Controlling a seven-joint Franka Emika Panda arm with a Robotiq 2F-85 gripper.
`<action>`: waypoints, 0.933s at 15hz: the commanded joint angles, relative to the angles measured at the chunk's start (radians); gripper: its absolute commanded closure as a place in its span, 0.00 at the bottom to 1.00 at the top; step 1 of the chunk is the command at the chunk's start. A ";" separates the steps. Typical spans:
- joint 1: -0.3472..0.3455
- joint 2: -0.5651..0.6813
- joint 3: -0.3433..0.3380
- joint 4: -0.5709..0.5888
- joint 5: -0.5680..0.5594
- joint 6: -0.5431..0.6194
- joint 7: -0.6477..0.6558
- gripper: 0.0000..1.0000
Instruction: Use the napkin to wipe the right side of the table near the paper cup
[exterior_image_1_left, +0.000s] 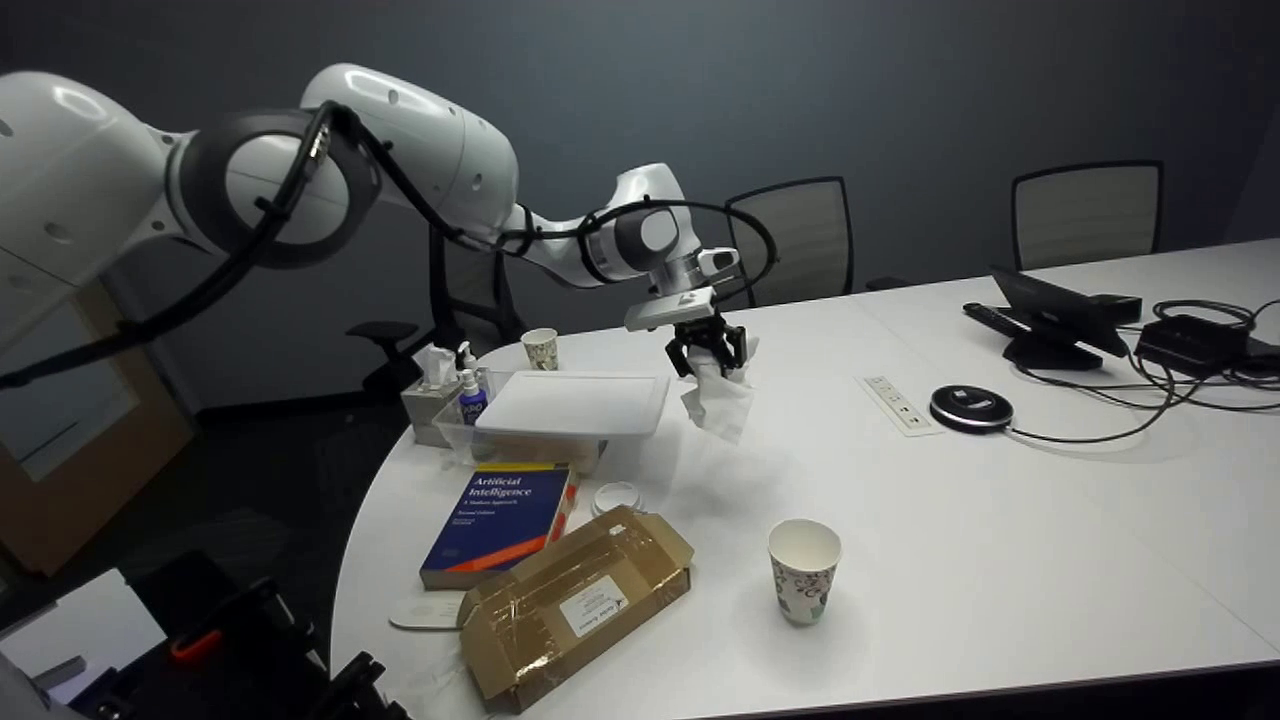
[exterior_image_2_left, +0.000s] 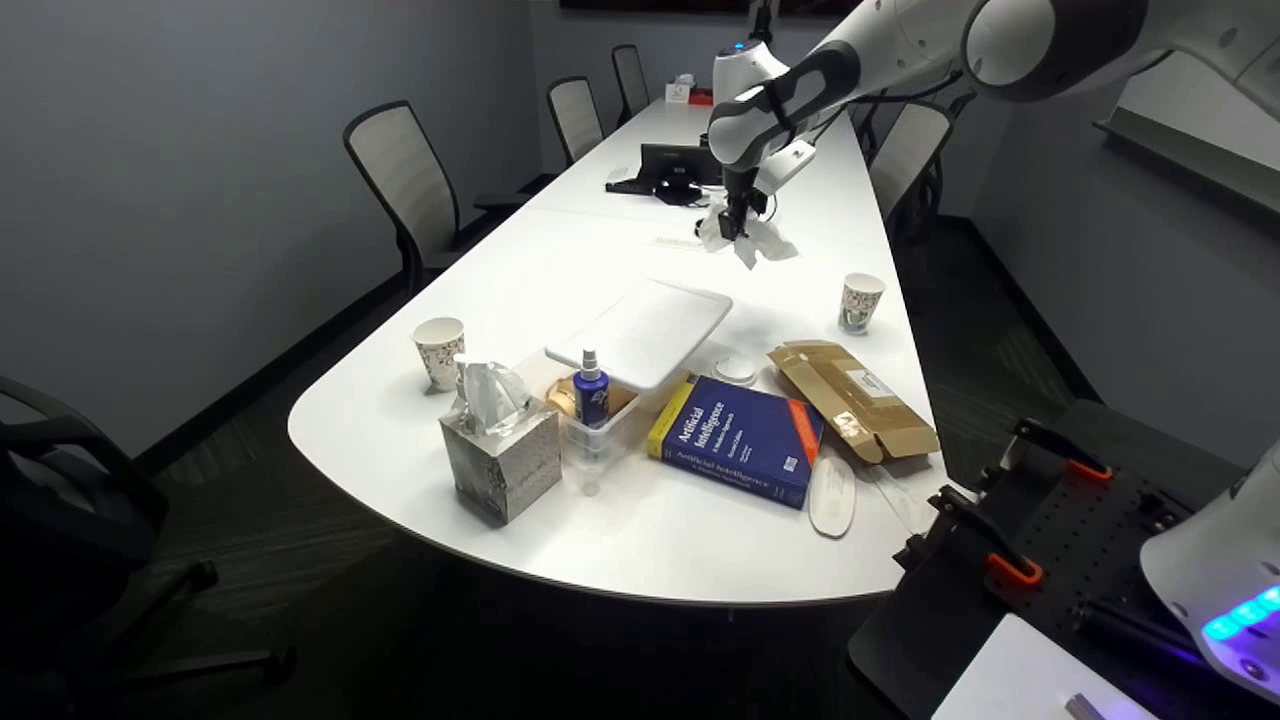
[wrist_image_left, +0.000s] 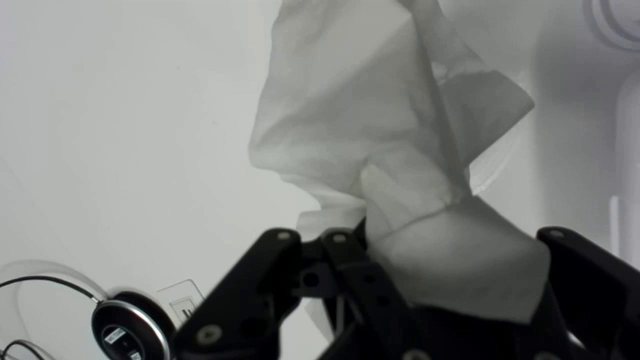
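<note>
White napkin (exterior_image_1_left: 722, 405), pinched between the jaws and drooping below them, could snag and topple the paper cup (exterior_image_1_left: 804, 572) if swept too wide.

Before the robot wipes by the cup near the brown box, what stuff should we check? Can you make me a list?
1. Is the napkin held? Ok: the gripper is shut on it.
2. Is the paper cup near the brown box standing up? Ok: it is upright.
3. Is the napkin next to that cup? Not ok: they are well apart.
4. Is the napkin touching the table? Not ok: it hangs above it.
5. Is the napkin apart from the white lid? Ok: a gap shows in both exterior views.
6. Is that cup empty? Cannot tell: its bottom is hidden.
</note>
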 joint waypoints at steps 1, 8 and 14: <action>0.039 -0.149 0.030 -0.233 -0.013 0.077 -0.013 0.97; 0.073 -0.164 0.054 -0.305 0.002 0.150 0.049 0.89; 0.075 -0.186 0.050 -0.334 0.001 0.152 0.058 0.89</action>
